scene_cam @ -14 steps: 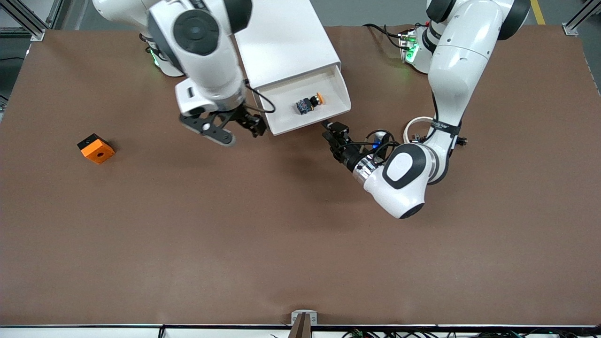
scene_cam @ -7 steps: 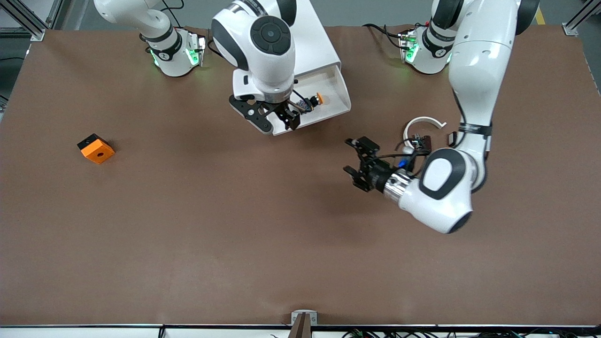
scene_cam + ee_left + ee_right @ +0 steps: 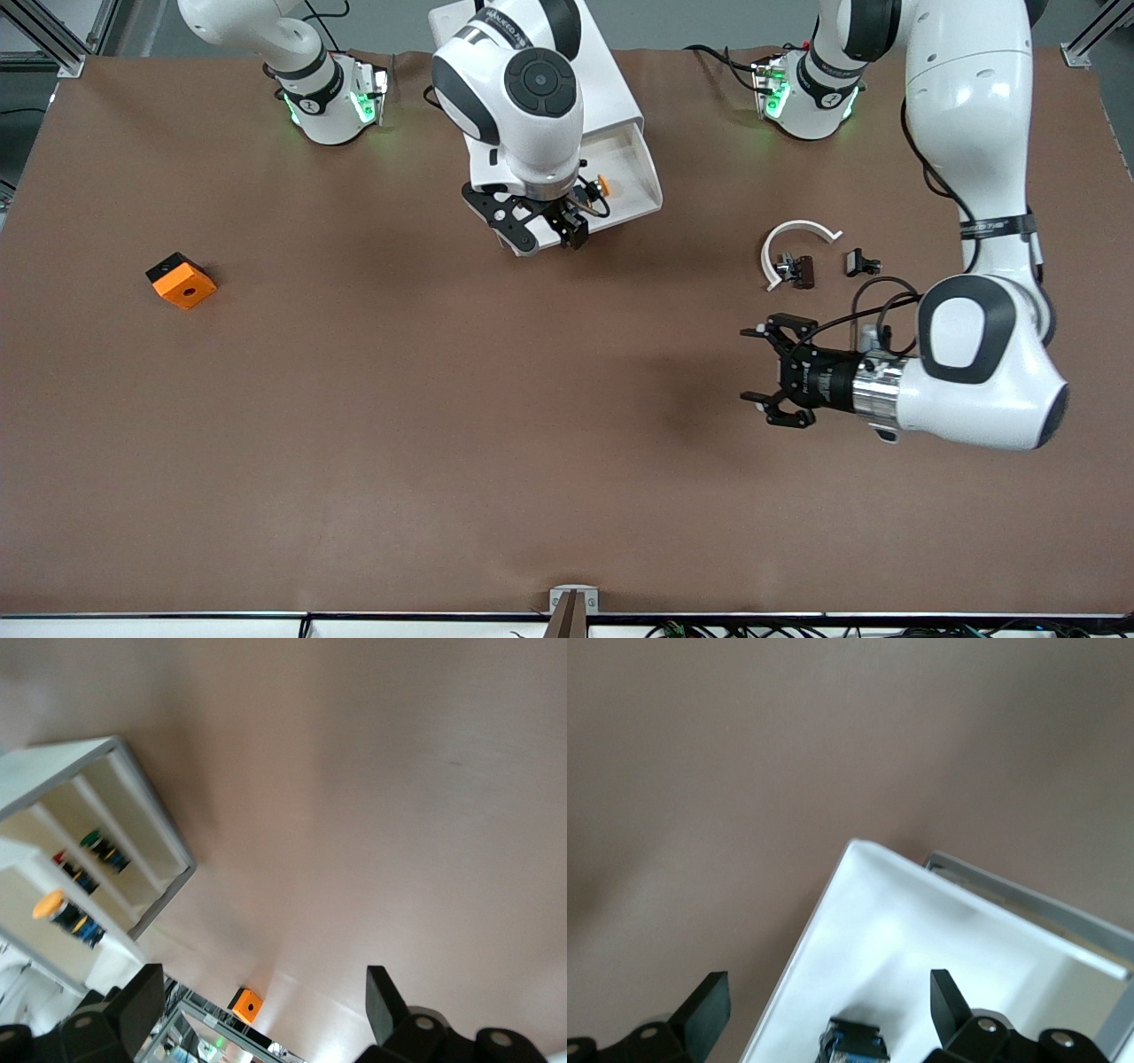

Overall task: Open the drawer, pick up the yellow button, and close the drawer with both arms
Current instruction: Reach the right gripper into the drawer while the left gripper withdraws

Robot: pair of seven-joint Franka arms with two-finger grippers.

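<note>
The brown table [image 3: 354, 443] carries a white cabinet [image 3: 611, 80] that stands between the two arm bases, with its top drawer [image 3: 640, 177] pulled out toward the front camera.

The right arm [image 3: 523, 89] reaches from its base over the cabinet, and the right pincer [image 3: 547, 232] hangs over the drawer's front edge with its fingers spread wide and nothing between them. In the right wrist view the two fingers [image 3: 704, 1010] frame the white drawer [image 3: 921, 939] and the dark body of the button [image 3: 855, 1047] lying inside.

The left arm [image 3: 974, 177] bends down toward its own end of the table, and the left pincer [image 3: 760, 383] is over bare table, well apart from the drawer, fully open and holding nothing.

A white arc [image 3: 793, 244] with a small black clip [image 3: 802, 270] lies on the table between the drawer and the left arm, and a second black clip [image 3: 859, 262] lies just beside them.

An orange block [image 3: 181, 280] with a hole sits toward the right arm's end of the table.

The button [image 3: 601, 185] rests in the open drawer, its orange cap showing just beside the right pincer; from the left wrist view it [image 3: 64, 914] also shows inside the drawer.
</note>
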